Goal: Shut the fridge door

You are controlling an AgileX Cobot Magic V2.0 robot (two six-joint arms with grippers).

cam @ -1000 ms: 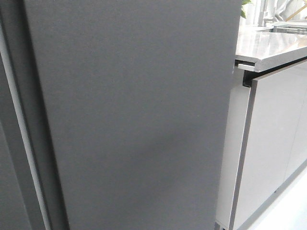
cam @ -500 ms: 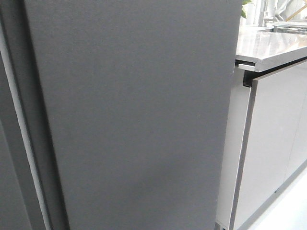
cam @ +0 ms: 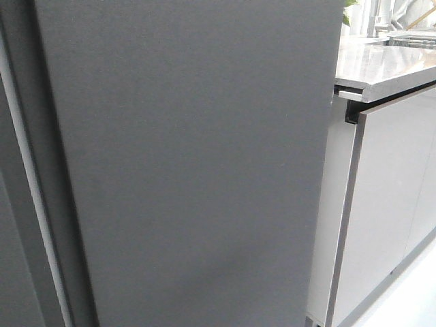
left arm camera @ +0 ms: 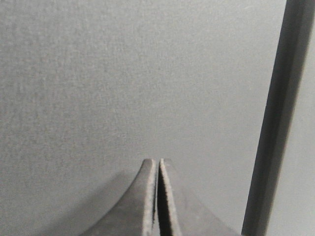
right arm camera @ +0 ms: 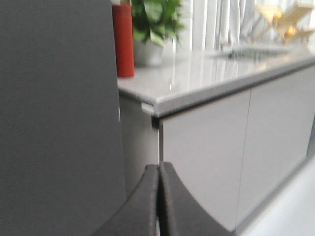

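Looking forward, the tall, flat, matte dark-grey fridge door (cam: 191, 163) fills nearly everything from 9 o'clock across to past centre, its face bare and handleless, its right edge running straight down beside the pale glossy cabinet front (cam: 388, 204) at 3 o'clock. Along the door's left side, at 9 o'clock, a thin pale strip (cam: 30, 177) runs top to bottom, and beyond it sits a second dark-grey panel (cam: 10, 259) at 8 o'clock. At 2 o'clock the shiny grey countertop (cam: 385, 68) juts out above the cabinet, far lower than the door's height. Neither of my arms shows in this view. From my left wrist, my left gripper (left arm camera: 158, 196) has its two dark fingers pressed together with only a hairline seam between them, pinching nothing, tips close to the grey door face (left arm camera: 123, 83); I cannot tell whether they touch it. A dark vertical band (left arm camera: 275, 123) stands at 3 o'clock. From my right wrist, my right gripper (right arm camera: 158, 201) is likewise pressed together and empty, pointing at the seam where the dark door (right arm camera: 59, 123) meets the cabinet (right arm camera: 206, 147). On the countertop (right arm camera: 211, 73) stand a red cylindrical bottle (right arm camera: 123, 42) at 11 o'clock and a leafy green potted plant (right arm camera: 152, 24) at 12 o'clock, just beside it.
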